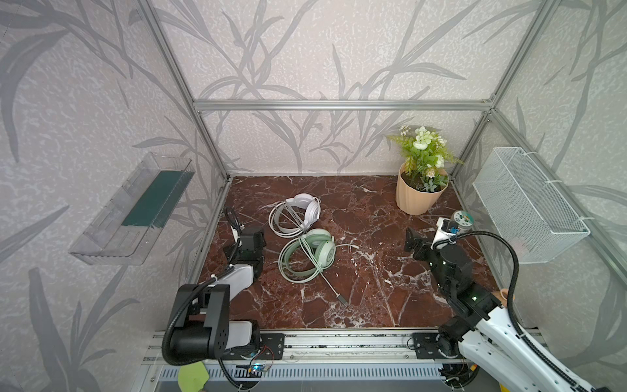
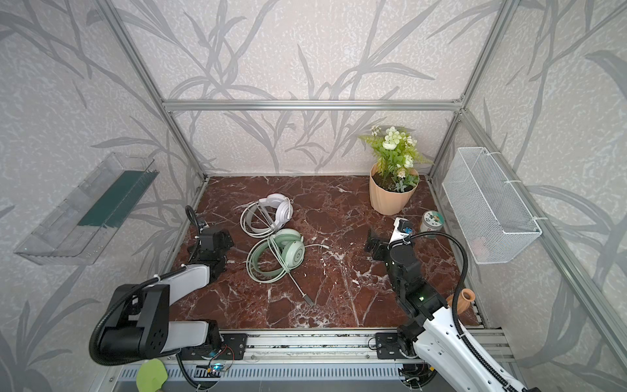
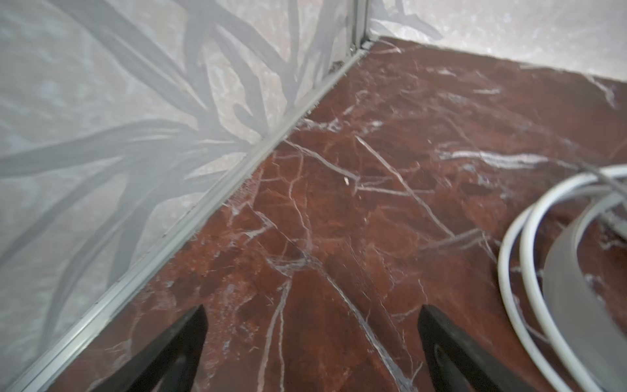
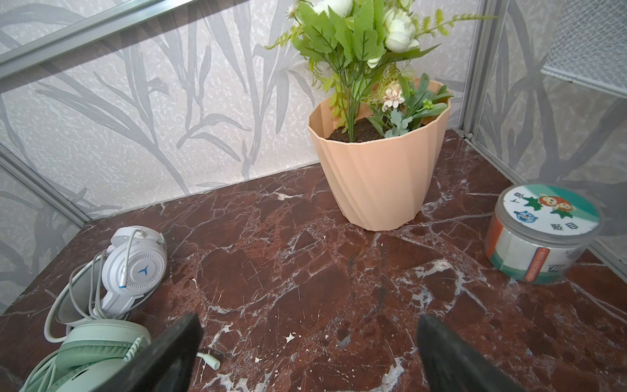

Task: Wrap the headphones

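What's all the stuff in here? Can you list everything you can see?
white headphones: one, white, on the table toward the back left
green headphones: one, pale green, right in front of the white ones, plug end trailing toward the front
flower pot: one, peach, with green leaves and white flowers, back right corner
round tub: one, clear with a picture lid, right side, in front of the flower pot
wire basket: one, white, on the right wall
clear shelf: one, see-through with a dark green strip, on the left wall
little vase: one, brown, front right edge
table: one, dark red marble
left tool: one, black, open, empty, near the left wall
right tool: one, black, open, empty, right side
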You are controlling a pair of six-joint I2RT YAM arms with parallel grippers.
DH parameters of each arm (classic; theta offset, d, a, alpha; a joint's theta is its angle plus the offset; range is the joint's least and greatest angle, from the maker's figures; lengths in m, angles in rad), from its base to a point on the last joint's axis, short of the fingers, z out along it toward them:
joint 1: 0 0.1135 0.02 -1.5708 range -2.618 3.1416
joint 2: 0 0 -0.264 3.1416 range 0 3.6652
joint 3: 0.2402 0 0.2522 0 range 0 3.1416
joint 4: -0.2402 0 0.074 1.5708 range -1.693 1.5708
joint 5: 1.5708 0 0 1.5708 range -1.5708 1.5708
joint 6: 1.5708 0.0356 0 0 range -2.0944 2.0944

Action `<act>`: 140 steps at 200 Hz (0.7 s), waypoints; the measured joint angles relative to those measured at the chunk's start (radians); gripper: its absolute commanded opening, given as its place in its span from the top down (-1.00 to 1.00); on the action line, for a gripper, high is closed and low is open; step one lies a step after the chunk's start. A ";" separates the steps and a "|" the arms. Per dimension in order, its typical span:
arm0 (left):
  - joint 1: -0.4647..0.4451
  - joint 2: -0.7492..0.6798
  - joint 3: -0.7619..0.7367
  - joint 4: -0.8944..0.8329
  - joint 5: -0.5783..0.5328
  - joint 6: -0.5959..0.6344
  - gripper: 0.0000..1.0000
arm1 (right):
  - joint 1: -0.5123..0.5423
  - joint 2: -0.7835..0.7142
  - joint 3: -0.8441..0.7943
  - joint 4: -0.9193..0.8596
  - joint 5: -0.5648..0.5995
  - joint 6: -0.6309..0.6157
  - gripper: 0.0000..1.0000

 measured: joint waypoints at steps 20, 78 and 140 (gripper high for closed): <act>0.000 0.049 -0.024 0.143 0.063 0.046 -0.98 | 0.000 -0.012 -0.002 0.004 0.005 -0.002 -0.98; 0.001 0.170 -0.026 0.368 0.178 0.115 -0.98 | -0.007 -0.015 -0.008 0.020 0.015 -0.021 -0.98; -0.016 0.207 -0.044 0.511 0.177 0.153 -0.98 | -0.104 0.254 0.049 0.100 0.217 0.049 -0.98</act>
